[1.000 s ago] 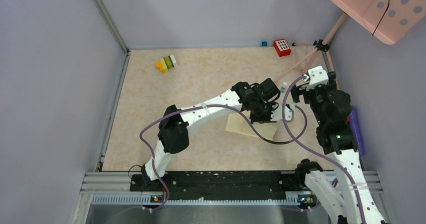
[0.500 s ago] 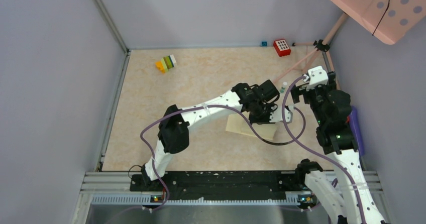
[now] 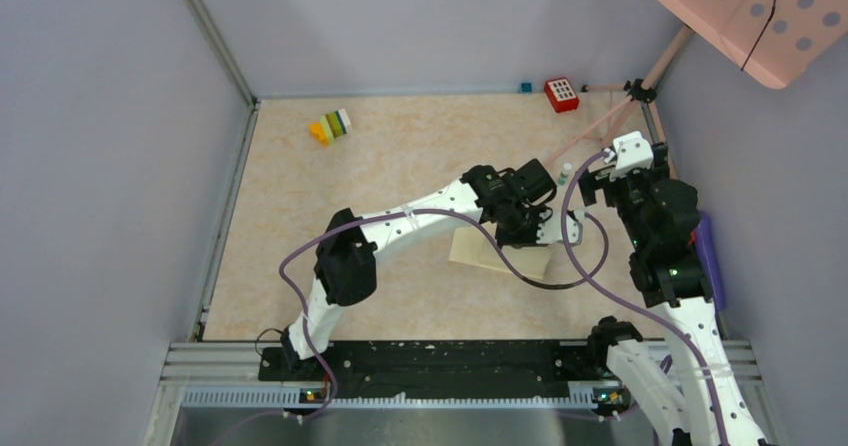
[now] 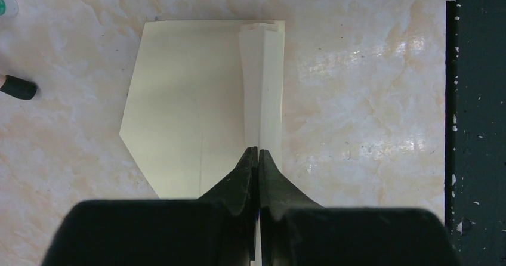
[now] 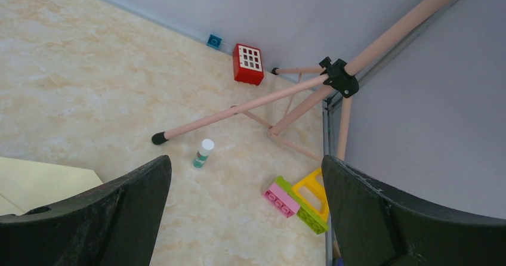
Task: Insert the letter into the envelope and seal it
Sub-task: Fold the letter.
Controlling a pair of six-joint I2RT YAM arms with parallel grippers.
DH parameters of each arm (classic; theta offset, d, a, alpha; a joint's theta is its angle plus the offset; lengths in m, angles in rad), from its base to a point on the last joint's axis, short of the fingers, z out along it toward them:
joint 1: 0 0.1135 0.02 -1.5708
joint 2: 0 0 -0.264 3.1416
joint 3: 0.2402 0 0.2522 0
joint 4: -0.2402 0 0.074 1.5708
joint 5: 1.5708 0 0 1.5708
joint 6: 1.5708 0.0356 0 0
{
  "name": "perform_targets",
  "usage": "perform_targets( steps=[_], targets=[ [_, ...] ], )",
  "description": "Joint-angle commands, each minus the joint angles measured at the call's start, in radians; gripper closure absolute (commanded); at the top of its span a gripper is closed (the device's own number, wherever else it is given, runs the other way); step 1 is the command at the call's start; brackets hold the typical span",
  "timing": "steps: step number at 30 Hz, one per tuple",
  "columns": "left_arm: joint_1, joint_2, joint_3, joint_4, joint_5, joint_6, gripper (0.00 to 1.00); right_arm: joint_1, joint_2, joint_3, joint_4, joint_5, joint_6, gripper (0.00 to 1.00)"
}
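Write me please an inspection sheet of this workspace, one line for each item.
surface: beige marbled tabletop, glossy.
job's things: envelope lies flat on the tabletop, with a raised crease along one side.
clutter: coloured block stack, red grid block, small bottle, pink-green-yellow bricks.
grippers: left tool shut, tips at the envelope's crease; right tool open, holding nothing.
cables: purple cables along both arms, one loop crossing the envelope in the top view.
surroundings: grey walls, pink tripod, black rail at the near edge.
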Motion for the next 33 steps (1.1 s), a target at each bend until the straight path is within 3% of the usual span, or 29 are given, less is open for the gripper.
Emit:
perform_targets(
  steps=[1,9,23,33],
  targets=[
    [-0.005,0.0,-0.006,0.033,0.017,-0.013,0.97,-0.011,-0.012,-0.002,0.018,-0.004,-0.011,0.06],
    [-0.003,0.005,-0.006,0.038,0.022,-0.028,0.94,-0.011,-0.011,-0.002,0.016,-0.005,-0.011,0.06],
    [-0.002,-0.003,-0.019,0.048,0.021,-0.048,0.7,-0.01,-0.012,-0.002,0.016,-0.005,-0.012,0.06],
    [0.0,-0.014,-0.081,0.071,0.009,-0.032,0.68,-0.01,-0.012,-0.003,0.016,-0.007,-0.012,0.06]
  ],
)
